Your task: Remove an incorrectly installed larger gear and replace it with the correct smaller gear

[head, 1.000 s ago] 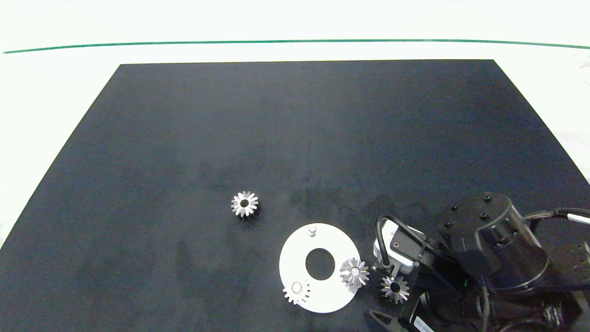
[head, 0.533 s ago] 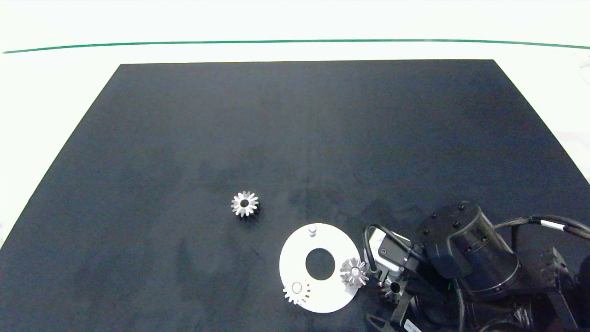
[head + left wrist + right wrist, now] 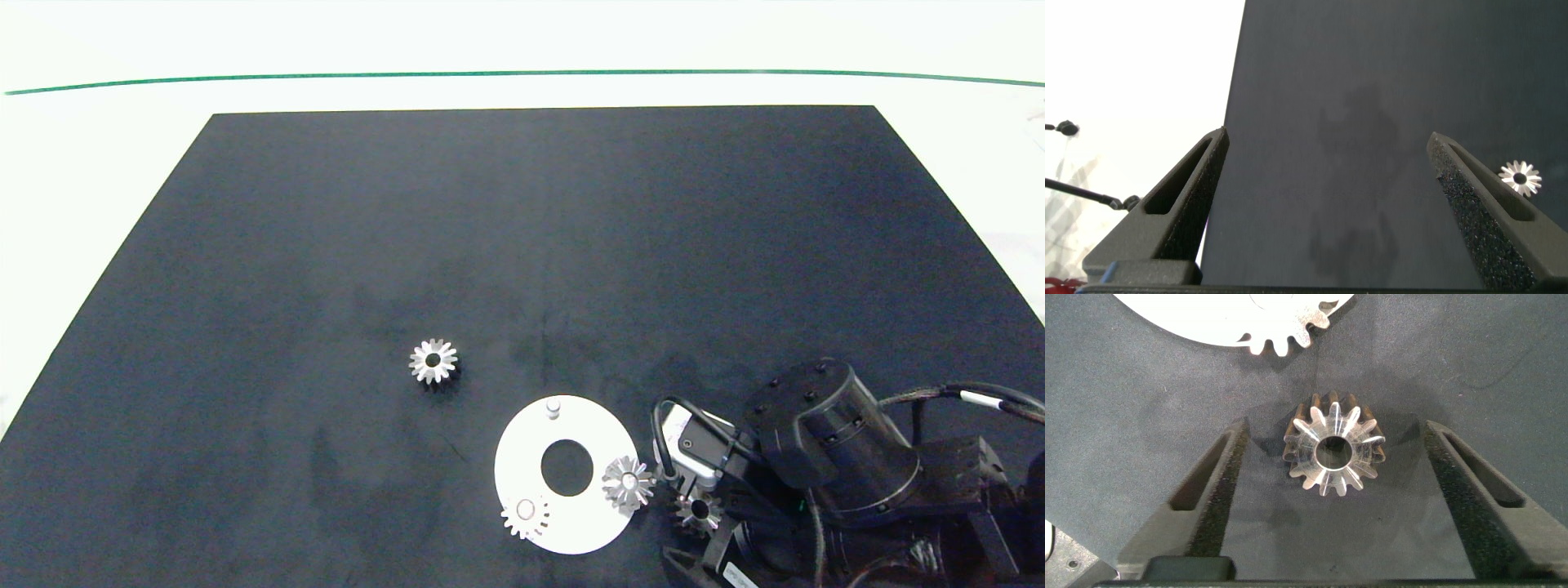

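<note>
Head view: a black rectangular mat [image 3: 522,245] covers a white table [image 3: 98,163]. Near its front edge lies a flat white ring-shaped disc [image 3: 563,510] with a round central opening and a short upright peg [image 3: 553,406] at its far rim. The larger gear [image 3: 628,482], a silver metal bevel gear with pointed radiating teeth and a small centre hole, sits on the right-hand rim of the disc, its teeth overhanging the edge. A flat whitish gear [image 3: 524,515] lies on the disc's front-left rim.

The smaller gear [image 3: 698,511], a silver metal toothed gear with a wide round bore, rests on the mat just beside the disc's right side, close to the larger gear but apart from it. In the right wrist view this smaller gear [image 3: 1332,450] shows bright, wedge-shaped teeth around a dark bore, lying flat with its axis vertical; the teeth of a gear on the disc's rim show just beyond it.

The right gripper [image 3: 1335,502] hangs directly over the smaller gear, its two grey foam-lined fingers [image 3: 1204,498] spread wide on either side, neither touching the teeth.

A third silver bevel gear [image 3: 433,361] lies alone on the mat, well apart from the disc toward the centre-left.

The left gripper [image 3: 1335,204], outside the head view, hovers over bare mat near the mat's edge with its fingers spread apart and nothing between them; the lone gear shows beyond one fingertip.
</note>
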Tool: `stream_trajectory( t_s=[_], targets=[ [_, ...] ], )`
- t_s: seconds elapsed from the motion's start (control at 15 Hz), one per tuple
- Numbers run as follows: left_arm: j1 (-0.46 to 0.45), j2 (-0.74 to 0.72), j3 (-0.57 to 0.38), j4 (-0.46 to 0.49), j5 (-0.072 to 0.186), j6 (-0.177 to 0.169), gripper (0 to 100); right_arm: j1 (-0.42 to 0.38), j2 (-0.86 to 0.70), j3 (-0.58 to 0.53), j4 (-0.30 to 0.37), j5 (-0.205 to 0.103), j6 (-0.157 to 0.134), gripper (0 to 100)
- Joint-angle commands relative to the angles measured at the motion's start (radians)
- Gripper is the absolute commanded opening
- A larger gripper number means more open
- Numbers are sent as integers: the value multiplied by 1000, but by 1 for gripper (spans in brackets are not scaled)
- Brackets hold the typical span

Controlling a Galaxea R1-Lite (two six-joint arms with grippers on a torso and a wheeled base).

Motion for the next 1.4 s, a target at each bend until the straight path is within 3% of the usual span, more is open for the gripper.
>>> stream_trajectory(
  t_s=[0.07, 0.2, 0.73, 0.93, 1.4],
  targets=[
    [2, 0, 0, 3, 3, 0, 100, -1, 4, 1, -1, -18, 0, 80],
    [2, 2, 1, 4, 3, 1, 100, 2, 5, -1, -1, -31, 0, 76],
    [2, 0, 3, 4, 3, 4, 100, 1, 7, 4, -11, -25, 6, 59],
    [2, 0, 3, 3, 3, 4, 100, 4, 22, 7, -50, -28, 35, 53],
    [1, -8, 3, 3, 3, 9, 100, 8, 11, 13, -40, -36, 30, 40]
  ],
)
